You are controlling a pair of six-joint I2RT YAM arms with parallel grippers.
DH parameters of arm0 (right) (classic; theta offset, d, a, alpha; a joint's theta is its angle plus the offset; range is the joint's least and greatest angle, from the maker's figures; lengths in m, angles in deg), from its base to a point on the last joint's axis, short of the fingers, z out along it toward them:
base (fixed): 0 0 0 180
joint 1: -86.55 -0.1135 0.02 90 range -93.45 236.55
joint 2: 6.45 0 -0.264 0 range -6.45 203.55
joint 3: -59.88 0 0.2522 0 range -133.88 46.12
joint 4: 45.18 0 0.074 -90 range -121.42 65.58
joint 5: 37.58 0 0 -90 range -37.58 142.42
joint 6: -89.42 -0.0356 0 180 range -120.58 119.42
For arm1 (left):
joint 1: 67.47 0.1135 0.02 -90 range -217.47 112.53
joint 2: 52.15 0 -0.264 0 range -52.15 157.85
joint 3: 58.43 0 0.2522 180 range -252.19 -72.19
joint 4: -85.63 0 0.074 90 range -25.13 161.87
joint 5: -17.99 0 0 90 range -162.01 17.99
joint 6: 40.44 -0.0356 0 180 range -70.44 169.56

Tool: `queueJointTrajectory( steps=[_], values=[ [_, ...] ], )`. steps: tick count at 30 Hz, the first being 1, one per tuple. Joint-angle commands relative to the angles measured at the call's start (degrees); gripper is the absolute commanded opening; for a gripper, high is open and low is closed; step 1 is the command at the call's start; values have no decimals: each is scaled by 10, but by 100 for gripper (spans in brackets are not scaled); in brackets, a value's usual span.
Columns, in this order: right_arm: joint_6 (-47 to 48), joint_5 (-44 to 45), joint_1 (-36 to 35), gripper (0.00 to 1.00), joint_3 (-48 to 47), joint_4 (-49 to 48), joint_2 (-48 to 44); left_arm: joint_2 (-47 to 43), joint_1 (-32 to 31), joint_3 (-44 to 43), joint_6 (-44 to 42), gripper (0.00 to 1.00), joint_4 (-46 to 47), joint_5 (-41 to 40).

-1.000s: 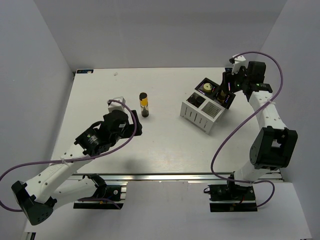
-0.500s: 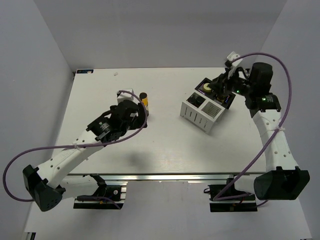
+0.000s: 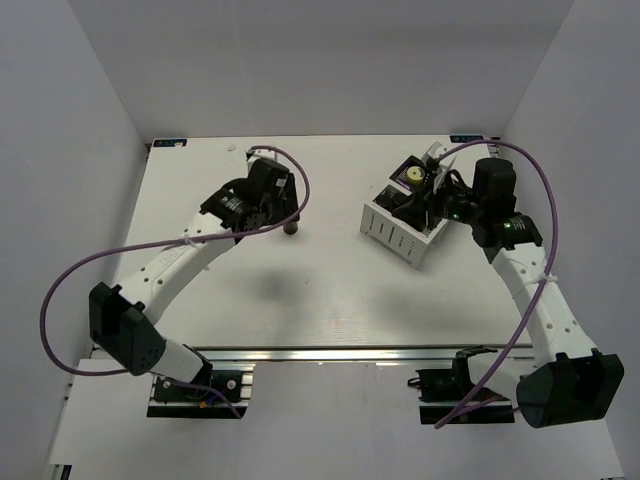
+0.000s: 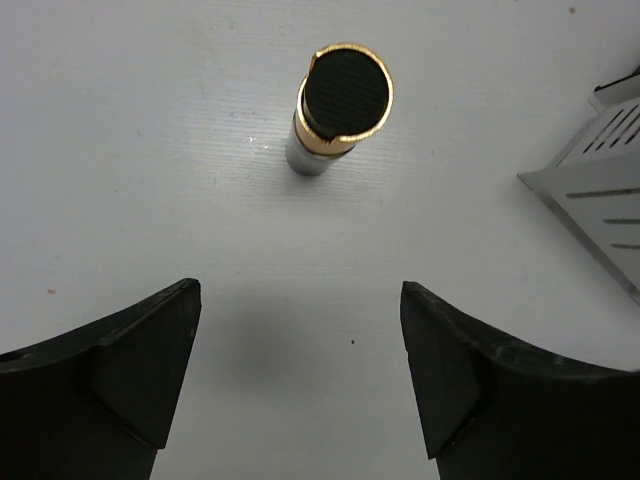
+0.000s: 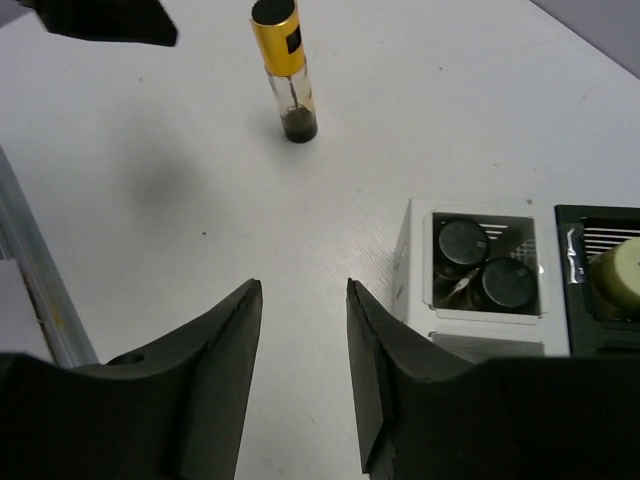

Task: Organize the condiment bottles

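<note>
A slim yellow bottle with a black cap (image 5: 283, 70) stands upright on the white table, left of the white rack (image 3: 398, 233). From above it shows as a round black cap with a gold rim (image 4: 343, 98); only its dark base (image 3: 291, 227) peeks out in the top view. My left gripper (image 4: 298, 290) hovers over it, open, with the bottle ahead of the fingertips and nothing between them. Two dark-capped bottles (image 5: 483, 265) stand together in one rack compartment. A cream jar (image 5: 620, 275) sits in the black box beside it. My right gripper (image 5: 302, 288) is open and holds nothing, above the left part of the rack.
The black box (image 3: 432, 185) adjoins the rack's back right side, with the cream jar's lid (image 3: 412, 175) showing in it. The rack's slatted corner (image 4: 600, 195) lies to the right of the left gripper. The left gripper's dark body (image 5: 100, 20) shows at the right wrist view's top left.
The left arm has swung toward the back of the table over the yellow bottle, jaws narrowing slightly. The right arm has moved forward and left over the rack.
</note>
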Motion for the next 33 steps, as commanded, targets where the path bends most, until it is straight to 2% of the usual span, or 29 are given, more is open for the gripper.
queueJointTrajectory(
  steps=[1, 6, 20, 26, 33],
  values=[
    [-17, -5, -6, 46, 19, -27, -22, 38, 20, -46, -14, 91, -7, 38],
    [-26, -5, -12, 51, 31, -34, -28, 101, 30, -92, -49, 97, 2, 62],
    [-34, 8, -13, 53, 44, -39, -40, 233, 77, -188, -107, 96, 4, 86],
    [-29, 17, -13, 53, 51, -38, -43, 261, 77, -202, -107, 88, 22, 111],
    [-30, 18, -13, 53, 58, -37, -42, 255, 77, -191, -108, 68, 40, 115]
  ],
)
